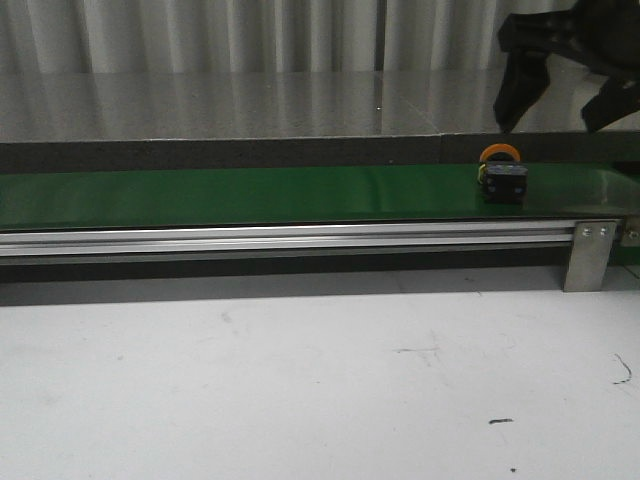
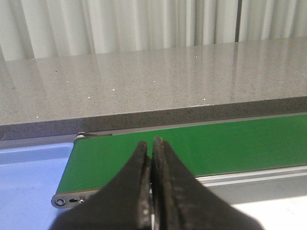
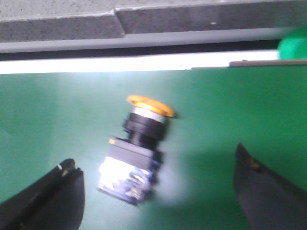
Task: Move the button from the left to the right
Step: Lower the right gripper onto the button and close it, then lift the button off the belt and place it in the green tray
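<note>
The button [image 1: 502, 177], a black block with an orange-yellow cap, stands on the green belt [image 1: 250, 195] near its right end. My right gripper [image 1: 560, 110] hangs open above and just right of it, clear of it. In the right wrist view the button [image 3: 136, 158] lies between and beyond my spread black fingers [image 3: 53, 196], untouched. My left gripper [image 2: 152, 158] is shut and empty, over the belt's left end [image 2: 192, 148]; it is out of the front view.
A silver rail [image 1: 290, 240] with a bracket [image 1: 588, 255] runs along the belt's front. A grey speckled counter [image 1: 250, 105] lies behind the belt. A blue tray [image 2: 29, 182] sits off the belt's left end. White tabletop [image 1: 300, 380] is in front.
</note>
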Action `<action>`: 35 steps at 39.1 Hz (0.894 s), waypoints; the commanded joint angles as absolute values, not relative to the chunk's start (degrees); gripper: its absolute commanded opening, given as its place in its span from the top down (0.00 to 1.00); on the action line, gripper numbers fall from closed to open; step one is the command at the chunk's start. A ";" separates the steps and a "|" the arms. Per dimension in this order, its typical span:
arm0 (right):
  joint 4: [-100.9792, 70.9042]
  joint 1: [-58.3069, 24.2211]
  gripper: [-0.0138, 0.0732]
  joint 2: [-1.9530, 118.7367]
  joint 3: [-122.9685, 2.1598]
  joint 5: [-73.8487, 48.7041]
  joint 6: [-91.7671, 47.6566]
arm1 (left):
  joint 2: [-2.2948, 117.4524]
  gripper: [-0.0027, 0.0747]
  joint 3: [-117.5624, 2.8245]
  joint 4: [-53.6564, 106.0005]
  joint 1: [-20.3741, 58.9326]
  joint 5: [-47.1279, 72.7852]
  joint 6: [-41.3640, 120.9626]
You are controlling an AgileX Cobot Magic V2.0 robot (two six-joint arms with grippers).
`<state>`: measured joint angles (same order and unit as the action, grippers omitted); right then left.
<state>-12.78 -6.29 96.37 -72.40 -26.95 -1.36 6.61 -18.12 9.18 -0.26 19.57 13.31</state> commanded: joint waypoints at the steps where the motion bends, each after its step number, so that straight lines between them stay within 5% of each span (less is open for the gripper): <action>1: -13.32 -6.09 0.10 98.39 -77.35 -25.26 -1.47 | 7.24 0.99 -19.53 9.95 0.04 14.59 12.67; 12: -13.26 -4.86 0.12 104.40 -79.93 -27.62 -1.47 | 7.24 0.99 -19.53 9.95 0.04 14.59 12.67; 23: -13.26 -4.86 0.55 103.80 -79.93 -27.67 -1.47 | 7.24 0.99 -19.53 9.95 0.04 14.59 12.67; 35: -12.61 0.33 0.59 100.71 -80.00 -26.71 -1.52 | 7.24 0.99 -19.53 9.95 0.04 14.59 12.67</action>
